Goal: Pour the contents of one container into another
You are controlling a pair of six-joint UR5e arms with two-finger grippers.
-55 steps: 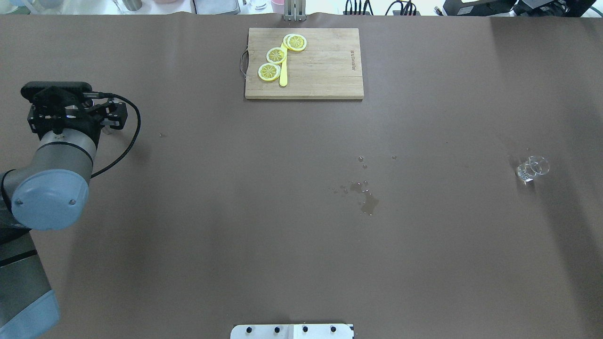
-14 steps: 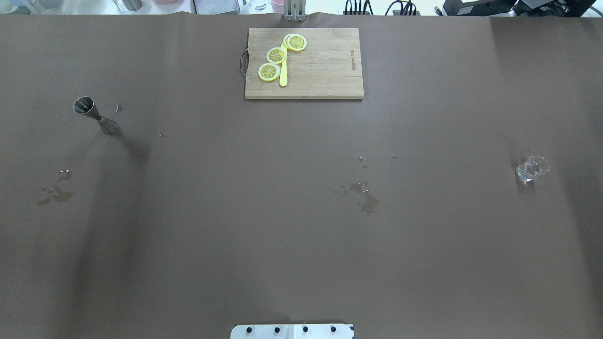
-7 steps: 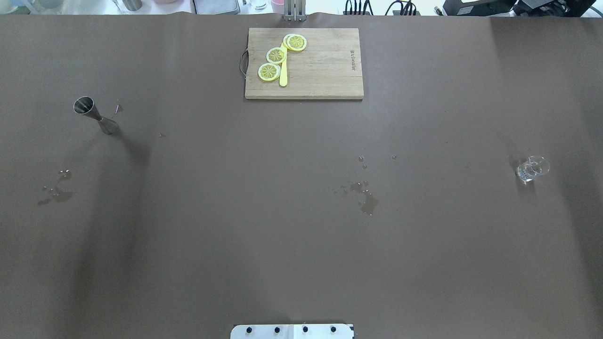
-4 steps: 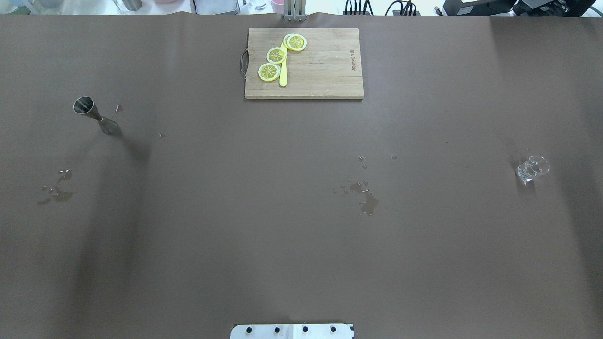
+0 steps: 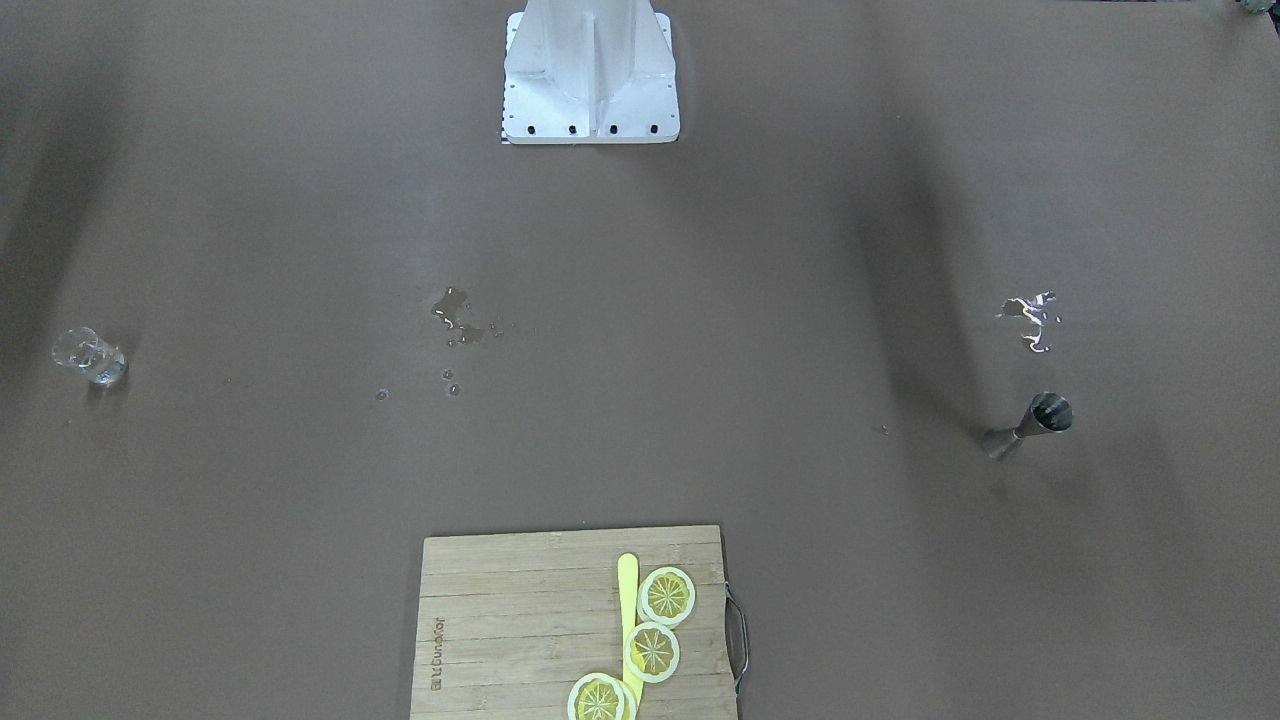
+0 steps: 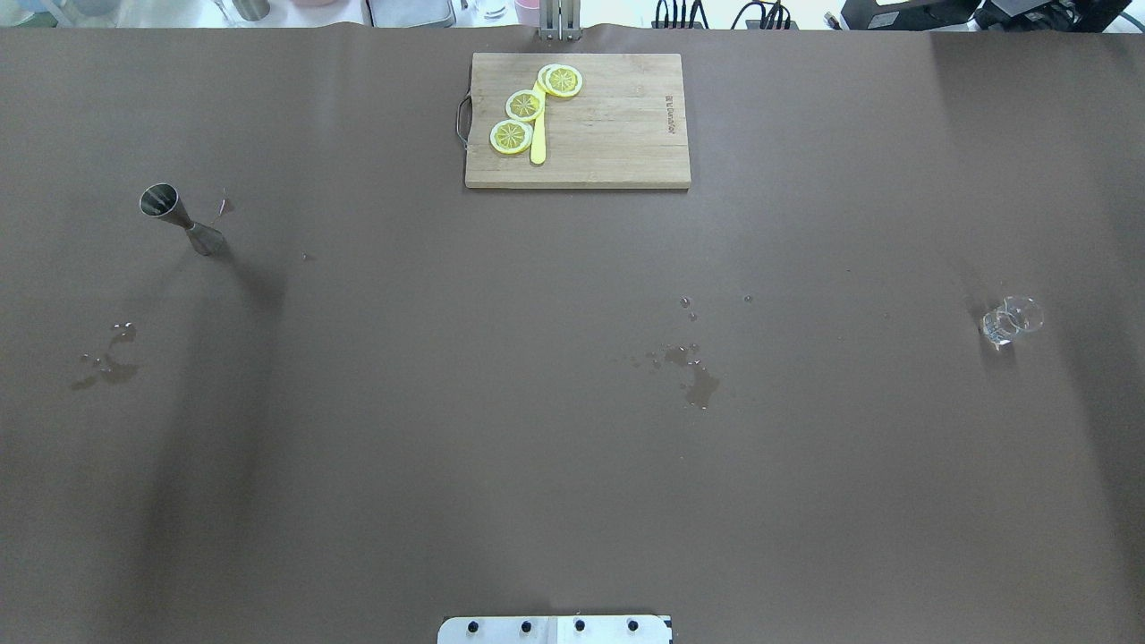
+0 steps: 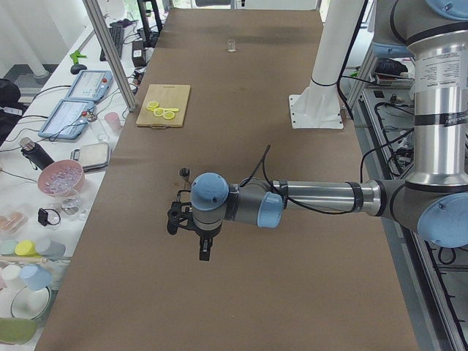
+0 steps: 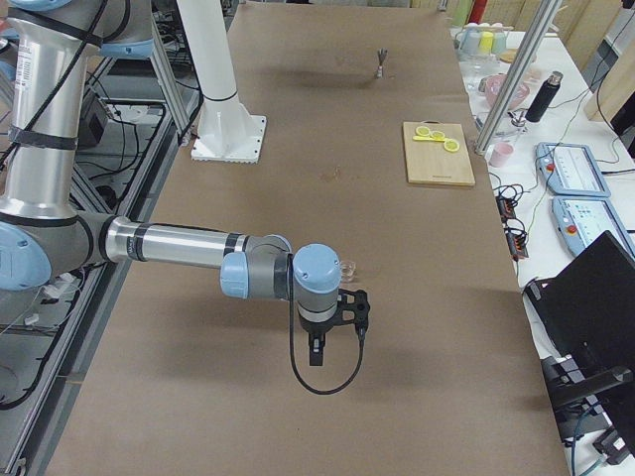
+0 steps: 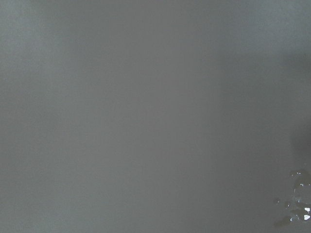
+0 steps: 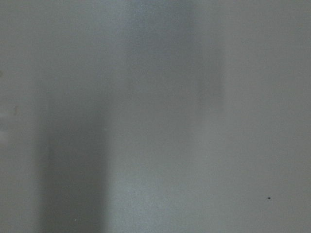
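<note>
Jigger [image 6: 179, 217] stood upright far left, glass [image 6: 1011, 320] far right, seemingly one per arm | neither held | left claw [image 7: 203, 252] and right claw [image 8: 316, 352] hovered clear; open or closed, couldn't tell

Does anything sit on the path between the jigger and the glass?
Nothing solid. Between the jigger and the glass lies only a small spill mid-table; the cutting board sits well off that line.
</note>
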